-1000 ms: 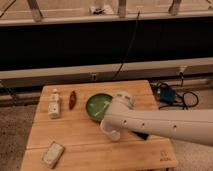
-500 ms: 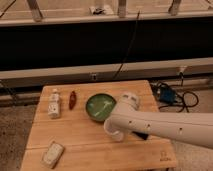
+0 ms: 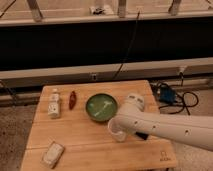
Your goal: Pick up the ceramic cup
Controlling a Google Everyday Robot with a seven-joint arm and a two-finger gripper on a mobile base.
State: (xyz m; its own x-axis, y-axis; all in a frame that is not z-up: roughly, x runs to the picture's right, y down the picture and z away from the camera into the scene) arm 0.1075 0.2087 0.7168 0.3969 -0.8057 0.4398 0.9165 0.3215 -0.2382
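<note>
My white arm reaches in from the right over the wooden table. Its rounded joint hangs just right of the green bowl. The gripper is at the arm's far end, just right of the bowl's rim, near the middle of the table. I see the ceramic cup hanging from the gripper.
A small white bottle stands at the left. A small red object lies beside it. A white packet lies at the front left corner. Cables and a blue device lie on the floor to the right.
The arm's joint and the gripper end have shifted a little to the right, off the bowl's right rim. The bowl, bottle, red object and packet have not moved.
</note>
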